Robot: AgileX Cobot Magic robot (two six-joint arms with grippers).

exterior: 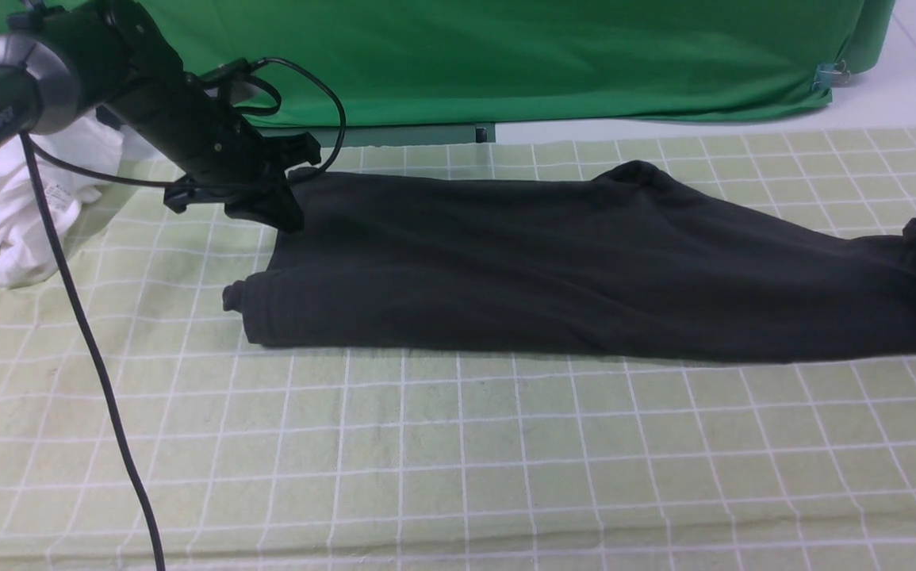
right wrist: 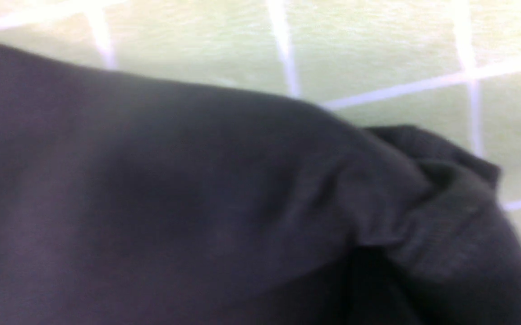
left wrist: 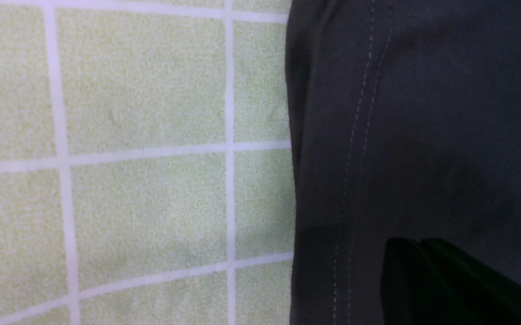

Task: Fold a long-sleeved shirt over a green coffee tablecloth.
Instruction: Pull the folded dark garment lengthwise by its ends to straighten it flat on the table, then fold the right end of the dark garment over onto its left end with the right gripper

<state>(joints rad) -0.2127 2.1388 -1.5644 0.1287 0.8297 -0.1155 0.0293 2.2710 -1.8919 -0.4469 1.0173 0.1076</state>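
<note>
The long-sleeved shirt (exterior: 584, 270) is lying stretched across the green coffee tablecloth (exterior: 458, 444). The left gripper (exterior: 287, 210) is shut and empty just above its left end. The right gripper is low over the shirt's right end — I cannot tell its state.

Black long-sleeved shirt (exterior: 584, 270); pale yellow-green tablecloth (exterior: 458, 460) gridded with thin white lines.

Tablecloth (exterior: 458, 460) nearer than the shirt (exterior: 584, 270) lies open.
</note>
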